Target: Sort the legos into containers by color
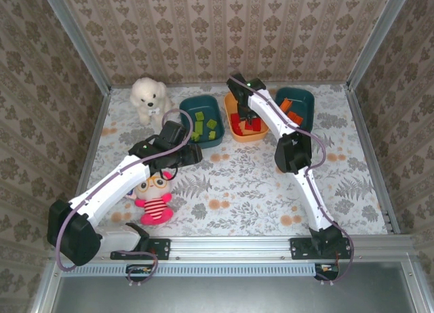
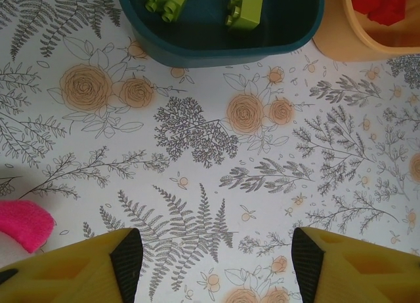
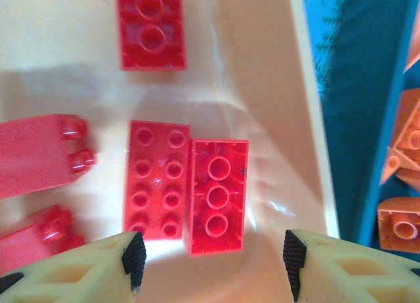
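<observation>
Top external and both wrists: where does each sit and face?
Top external: above, behind the bases, looking down at table; left arm, right arm show.
Left wrist: over the table, left teal tub ahead; left gripper open.
Right wrist: looking down into the orange tub of red legos; right gripper open.
Wrist views share the orange tub.

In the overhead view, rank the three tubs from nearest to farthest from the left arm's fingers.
1. The teal tub of green bricks, just ahead of the left fingers, left of the row.
2. The orange tub, middle of the row.
3. The teal tub of orange bricks, far right.
</observation>
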You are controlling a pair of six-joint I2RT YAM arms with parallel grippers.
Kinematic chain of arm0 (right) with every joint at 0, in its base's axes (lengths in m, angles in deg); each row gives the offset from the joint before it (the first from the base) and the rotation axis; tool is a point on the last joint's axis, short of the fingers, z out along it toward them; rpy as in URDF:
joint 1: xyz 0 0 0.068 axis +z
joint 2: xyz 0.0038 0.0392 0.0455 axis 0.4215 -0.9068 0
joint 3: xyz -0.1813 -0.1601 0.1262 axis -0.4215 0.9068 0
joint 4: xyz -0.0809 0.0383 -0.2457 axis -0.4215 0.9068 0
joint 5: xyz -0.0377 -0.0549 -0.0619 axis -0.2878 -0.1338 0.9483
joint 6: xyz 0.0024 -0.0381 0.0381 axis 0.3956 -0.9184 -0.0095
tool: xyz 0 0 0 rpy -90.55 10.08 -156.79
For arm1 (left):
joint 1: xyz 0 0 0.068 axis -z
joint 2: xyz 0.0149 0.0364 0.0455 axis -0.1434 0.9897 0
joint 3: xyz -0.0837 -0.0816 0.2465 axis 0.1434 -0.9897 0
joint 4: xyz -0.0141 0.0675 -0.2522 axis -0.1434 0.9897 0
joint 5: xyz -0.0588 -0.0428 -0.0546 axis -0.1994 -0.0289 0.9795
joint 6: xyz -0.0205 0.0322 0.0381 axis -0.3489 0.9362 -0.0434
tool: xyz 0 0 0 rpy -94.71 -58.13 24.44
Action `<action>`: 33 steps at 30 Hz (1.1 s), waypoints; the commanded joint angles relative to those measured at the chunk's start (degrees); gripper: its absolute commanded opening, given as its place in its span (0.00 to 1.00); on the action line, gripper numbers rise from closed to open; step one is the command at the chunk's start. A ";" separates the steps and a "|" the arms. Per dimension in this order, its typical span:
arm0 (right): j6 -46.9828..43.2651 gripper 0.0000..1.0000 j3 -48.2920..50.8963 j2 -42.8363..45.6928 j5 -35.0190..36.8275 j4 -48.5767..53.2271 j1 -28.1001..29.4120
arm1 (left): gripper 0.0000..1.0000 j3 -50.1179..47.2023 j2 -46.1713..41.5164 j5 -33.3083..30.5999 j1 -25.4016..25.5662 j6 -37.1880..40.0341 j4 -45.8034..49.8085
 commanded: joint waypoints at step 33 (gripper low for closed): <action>-17.22 1.00 115.47 65.72 7.14 -92.84 -13.50 | 1.00 -26.64 2.49 -23.50 -23.12 41.13 -38.06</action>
